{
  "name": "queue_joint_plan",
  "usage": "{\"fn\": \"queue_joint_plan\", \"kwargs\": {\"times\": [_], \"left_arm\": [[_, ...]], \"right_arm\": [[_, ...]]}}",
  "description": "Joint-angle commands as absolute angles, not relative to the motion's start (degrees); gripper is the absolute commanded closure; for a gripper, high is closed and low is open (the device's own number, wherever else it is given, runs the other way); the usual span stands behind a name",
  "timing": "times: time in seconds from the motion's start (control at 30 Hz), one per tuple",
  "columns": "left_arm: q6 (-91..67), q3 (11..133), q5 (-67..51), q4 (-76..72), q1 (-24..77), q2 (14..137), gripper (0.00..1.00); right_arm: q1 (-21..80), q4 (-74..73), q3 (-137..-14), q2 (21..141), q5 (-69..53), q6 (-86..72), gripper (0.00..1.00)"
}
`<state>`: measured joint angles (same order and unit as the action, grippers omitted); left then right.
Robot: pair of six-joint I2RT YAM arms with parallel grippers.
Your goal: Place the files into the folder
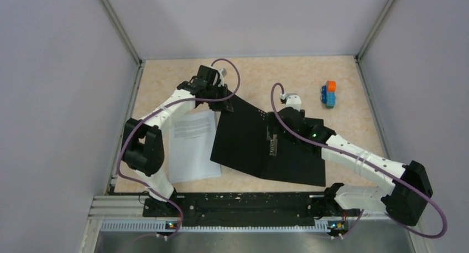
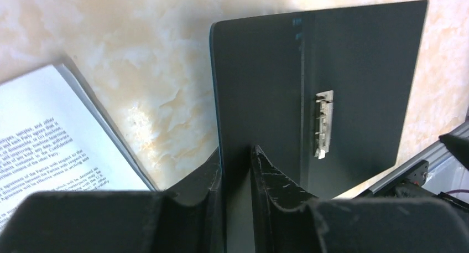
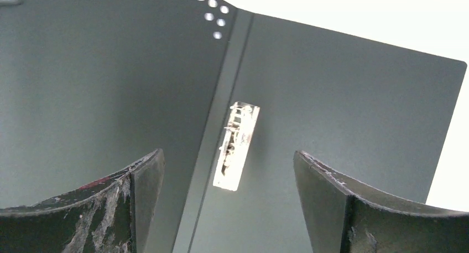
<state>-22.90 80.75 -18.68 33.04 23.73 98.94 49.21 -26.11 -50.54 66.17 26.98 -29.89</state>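
From above, the folder is lying open in the middle of the bench, black inside up. The files are resting in a stack just beside it at its nine o'clock, not yet inside. The left jaws are gripping the folder's left cover at its eleven o'clock corner, probably to hold that flap open so it cannot swing shut, while the right jaws are hovering over the spine near the metal clip. A toy block stack is sitting well apart at two o'clock, playing no part. In the left wrist view, the jaws are pinching narrowly on the cover's edge, with the clip lying beyond at one o'clock and the printed files at nine o'clock. In the right wrist view, the jaws are standing wide, holding nothing and framing the clip at twelve o'clock. I judge they are lining up to deal with it before the sheets go in.
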Motion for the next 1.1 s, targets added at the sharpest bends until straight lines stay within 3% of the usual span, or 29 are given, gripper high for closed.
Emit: {"fn": "queue_joint_plan", "kwargs": {"times": [0.0, 0.1, 0.23, 0.73, 0.83, 0.93, 1.07], "left_arm": [[-28.3, 75.1, -13.7, 28.5, 25.1, 95.1, 0.75], [-31.1, 71.3, -10.1, 26.2, 25.6, 92.5, 0.76], [-35.1, 66.7, -5.0, 23.0, 26.4, 89.2, 0.84], [-38.4, 66.4, -2.3, 16.6, 29.5, 94.7, 0.84], [-37.4, 66.4, -0.7, 17.8, 29.5, 94.8, 0.75], [-35.1, 68.6, 4.6, 21.3, 28.9, 93.7, 0.51], [-30.6, 72.4, 10.8, 27.1, 28.0, 90.6, 0.26]], "right_arm": [[43.6, -23.8, -48.5, 66.9, 19.5, -31.1, 0.15], [42.0, -22.9, -48.1, 69.5, 18.5, -30.7, 0.15], [39.8, -21.6, -48.3, 73.4, 16.1, -30.9, 0.15], [32.5, -20.6, -49.7, 77.7, 13.2, -28.8, 0.17], [32.3, -20.9, -50.2, 77.5, 12.9, -28.4, 0.17], [32.3, -22.0, -50.3, 76.9, 13.3, -28.3, 0.17], [32.3, -23.7, -50.7, 75.3, 13.7, -28.3, 0.17]]}}
